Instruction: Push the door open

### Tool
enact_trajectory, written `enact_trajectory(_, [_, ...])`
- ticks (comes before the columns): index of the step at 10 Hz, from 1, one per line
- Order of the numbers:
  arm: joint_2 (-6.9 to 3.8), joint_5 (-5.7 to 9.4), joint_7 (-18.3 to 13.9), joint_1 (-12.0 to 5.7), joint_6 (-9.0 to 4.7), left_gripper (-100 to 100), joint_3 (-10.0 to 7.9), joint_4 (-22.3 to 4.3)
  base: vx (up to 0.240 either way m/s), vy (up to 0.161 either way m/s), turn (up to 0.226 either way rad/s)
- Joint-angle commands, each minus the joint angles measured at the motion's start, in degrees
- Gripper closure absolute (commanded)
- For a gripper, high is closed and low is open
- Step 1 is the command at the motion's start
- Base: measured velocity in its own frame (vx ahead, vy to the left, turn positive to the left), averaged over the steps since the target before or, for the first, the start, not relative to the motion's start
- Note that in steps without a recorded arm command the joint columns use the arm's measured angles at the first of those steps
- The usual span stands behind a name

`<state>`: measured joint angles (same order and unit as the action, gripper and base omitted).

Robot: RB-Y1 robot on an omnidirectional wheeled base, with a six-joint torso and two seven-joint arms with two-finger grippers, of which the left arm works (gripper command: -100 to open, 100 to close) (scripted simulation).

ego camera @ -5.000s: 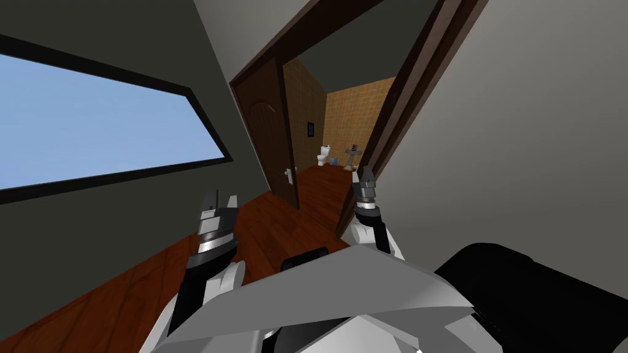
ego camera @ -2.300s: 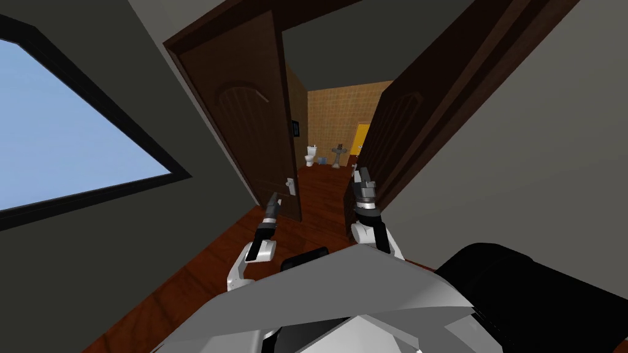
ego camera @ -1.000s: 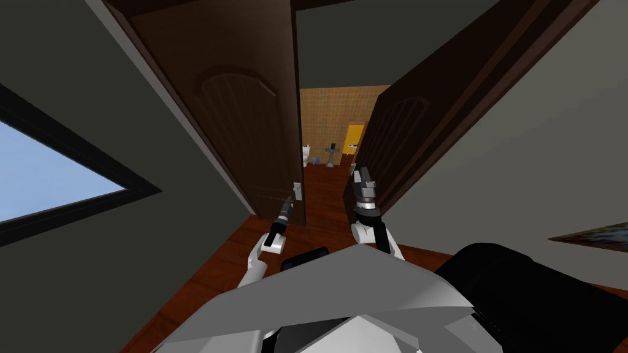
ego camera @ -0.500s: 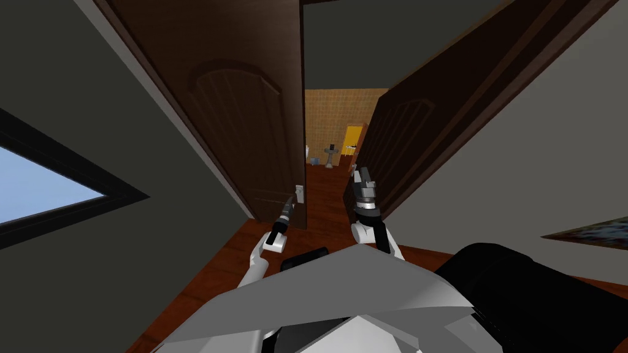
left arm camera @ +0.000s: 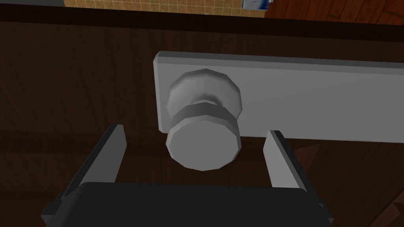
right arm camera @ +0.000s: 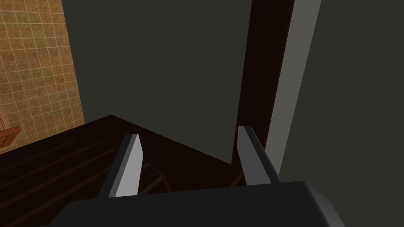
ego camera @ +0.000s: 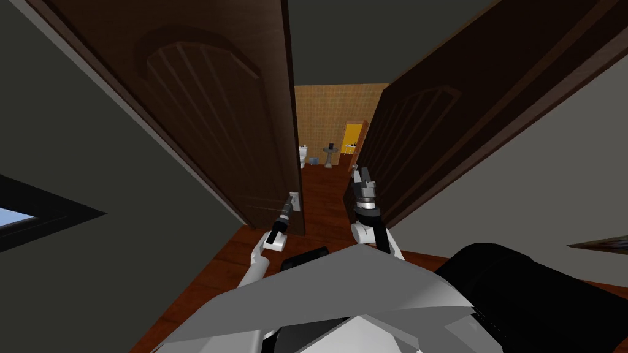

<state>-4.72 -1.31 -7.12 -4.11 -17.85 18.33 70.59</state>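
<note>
A dark brown panelled door stands partly open on my left, with a grey knob on a grey plate near its free edge. My left gripper is open, its fingers on either side of the knob without touching it; in the head view the left gripper sits right at the knob plate. My right gripper is open with nothing between its fingers, raised beside a second dark door on the right.
Through the gap lies a room with tan tiled walls, a white toilet, a pedestal sink and a yellow door. Red-brown wood floor runs through the doorway. Dark grey walls close in on both sides.
I have moved forward and turned, so the left door looms larger and the window has slid off to the left. My left gripper has come up to the knob.
</note>
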Motion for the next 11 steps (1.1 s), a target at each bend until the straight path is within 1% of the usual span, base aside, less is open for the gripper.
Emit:
enact_trajectory(1, [0.33, 0.04, 0.11, -0.31, -0.22, -100, -0.34, -0.61, 0.207, -0.023, -0.025])
enact_trajectory(2, [0.22, 0.03, 0.06, -0.24, -0.16, -100, -0.22, -0.45, 0.086, -0.006, -0.003])
enact_trajectory(3, [0.22, 0.03, 0.06, -0.24, -0.16, 100, -0.22, -0.45, -0.009, 0.0, 0.008])
enact_trajectory(8, [0.22, 0.03, 0.06, -0.24, -0.16, 100, -0.22, -0.45, -0.008, 0.001, -0.004])
enact_trajectory(9, [0.05, 0.15, 0.29, -0.72, -0.15, 100, -1.24, -0.68, 0.12, -0.059, 0.026])
enact_trajectory(10, [0.01, 0.17, 0.35, -0.78, -0.15, 100, -1.48, -0.77, 0.147, -0.055, 0.033])
enact_trajectory(11, [-0.07, 0.24, 0.51, -0.93, -0.15, 100, -2.09, -0.99, 0.125, -0.099, 0.044])
